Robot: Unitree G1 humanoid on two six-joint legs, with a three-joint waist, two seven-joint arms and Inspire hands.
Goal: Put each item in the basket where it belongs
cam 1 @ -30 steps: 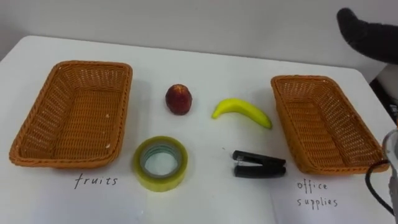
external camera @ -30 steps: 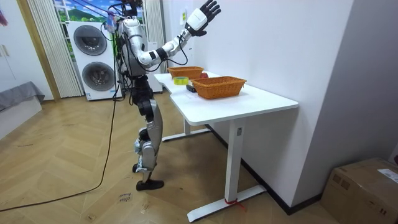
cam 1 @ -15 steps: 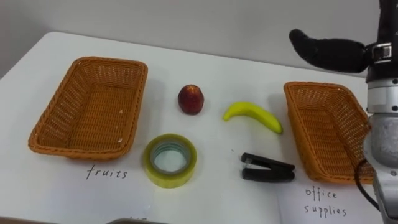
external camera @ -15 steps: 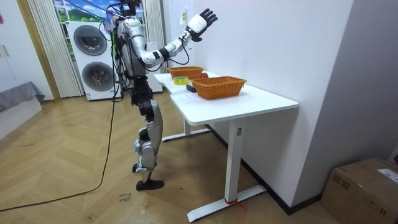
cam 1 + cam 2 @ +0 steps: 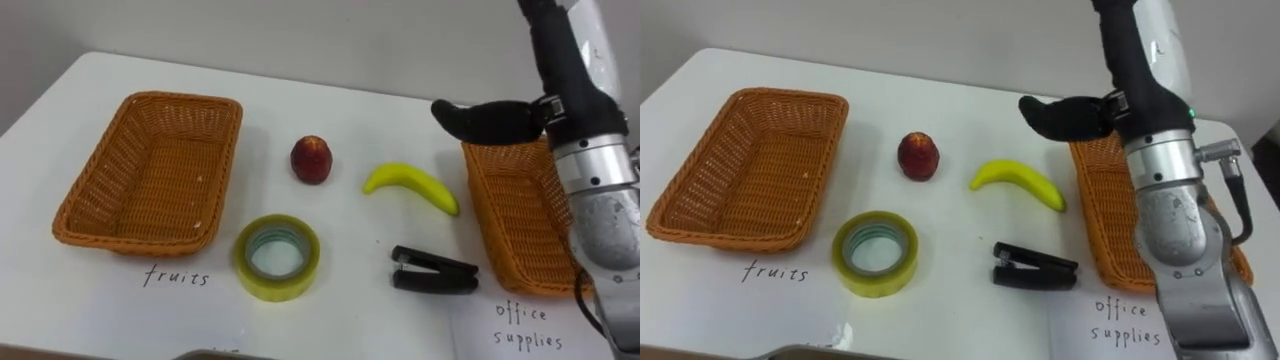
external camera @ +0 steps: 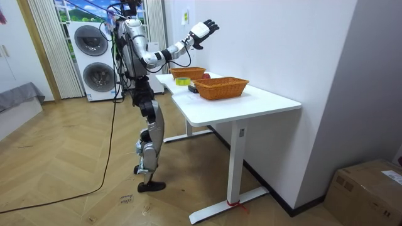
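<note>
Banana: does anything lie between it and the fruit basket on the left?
Yes. The red fruit sits between the banana and the left basket. The tape roll lies in that gap too, nearer the robot.

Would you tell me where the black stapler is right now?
The stapler lies on the table in the left eye view, between the tape roll and the right basket, in front of the banana.
</note>
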